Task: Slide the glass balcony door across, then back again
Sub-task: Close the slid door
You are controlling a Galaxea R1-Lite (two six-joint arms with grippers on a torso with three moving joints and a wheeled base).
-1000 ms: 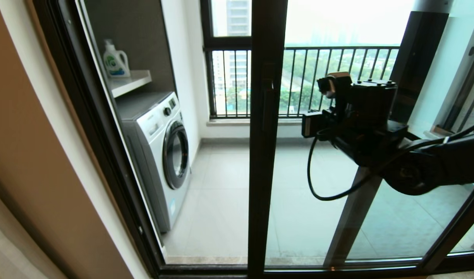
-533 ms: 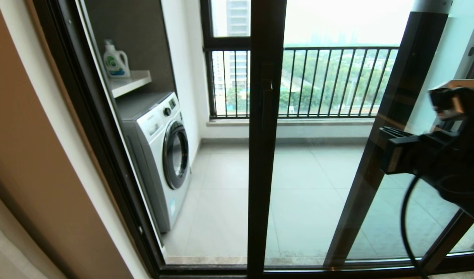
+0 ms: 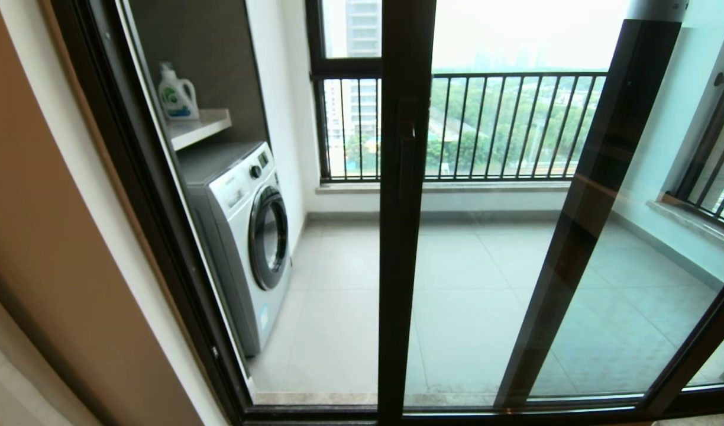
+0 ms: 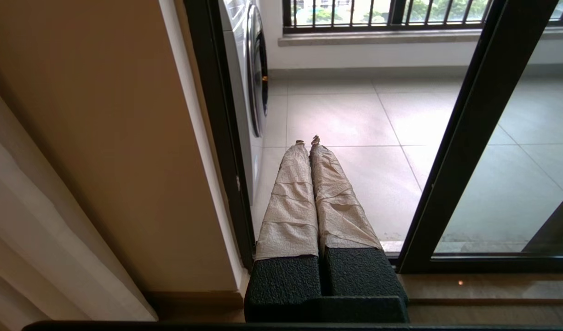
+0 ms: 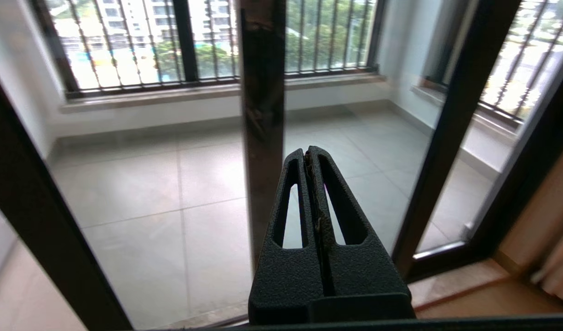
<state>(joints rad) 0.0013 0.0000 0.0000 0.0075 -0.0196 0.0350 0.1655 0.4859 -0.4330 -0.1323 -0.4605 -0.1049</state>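
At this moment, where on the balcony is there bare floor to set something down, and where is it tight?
Free: the tiled floor between the washing machine and the right-hand window, up to the railing. Tight: the left wall, filled by the washer and the shelf carrying a detergent bottle. The glass balcony door stands in front; both grippers are back from it.

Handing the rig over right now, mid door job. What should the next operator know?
Left gripper: shut, empty, parked low by the left jamb, near the washing machine.
Right gripper: shut, empty, facing the glass. It has pulled out of the head view, where it showed a second ago.
Glass balcony door: the upright with the handle stands mid-opening, unmoved over the last second. Nothing touches it.
Done: the right arm has withdrawn, so a slide has probably just ended.
Left: the pictures do not show which slide it was, so confirm the door is back at its start.
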